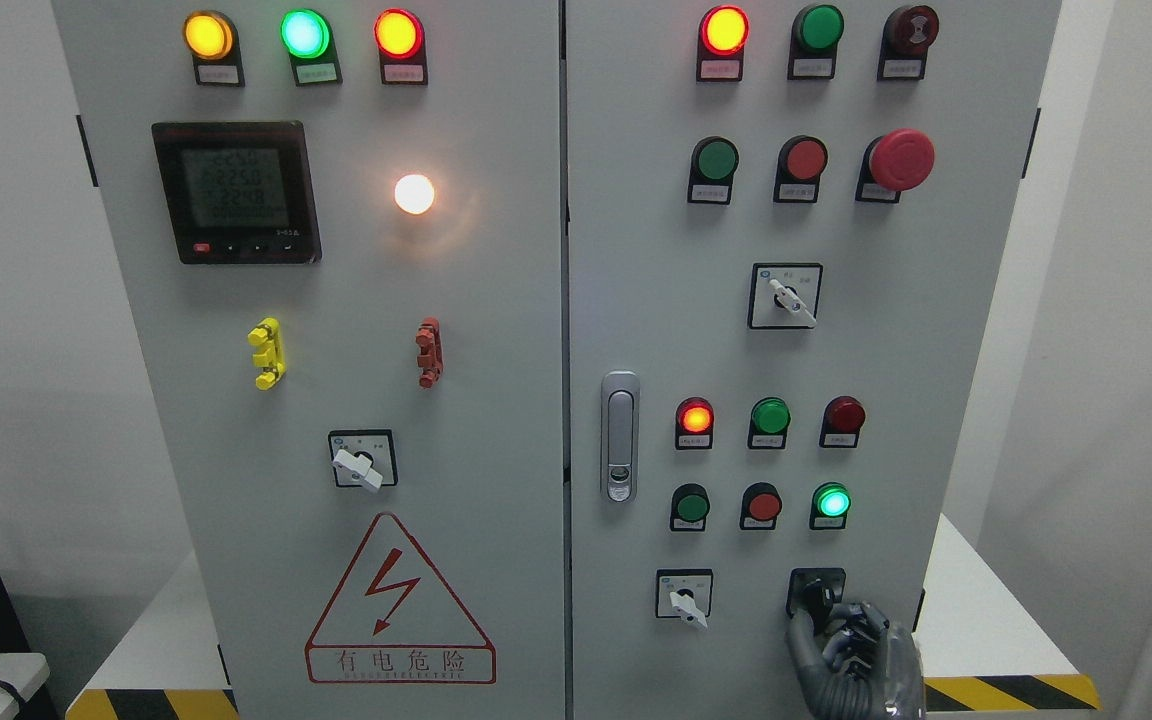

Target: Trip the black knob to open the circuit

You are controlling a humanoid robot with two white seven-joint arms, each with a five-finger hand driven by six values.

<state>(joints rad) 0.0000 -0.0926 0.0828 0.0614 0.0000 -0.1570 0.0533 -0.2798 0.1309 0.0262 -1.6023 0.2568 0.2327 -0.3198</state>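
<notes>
Reaching up from the lower right, the robot's dark grey right hand [851, 650] has its fingers curled against the black rotary knob [816, 592], which sits in a black square plate at the bottom right of the grey metal cabinet door [936, 350]. Just left is a white-handled selector switch [684, 597], and above the knob glows a lit green round lamp [832, 501].

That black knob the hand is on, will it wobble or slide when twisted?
The black knob probably turns stiffly in place, since it sits fixed in the cabinet door. It looks rigid. The right hand has fingers around it, so slipping seems unlikely.
</notes>
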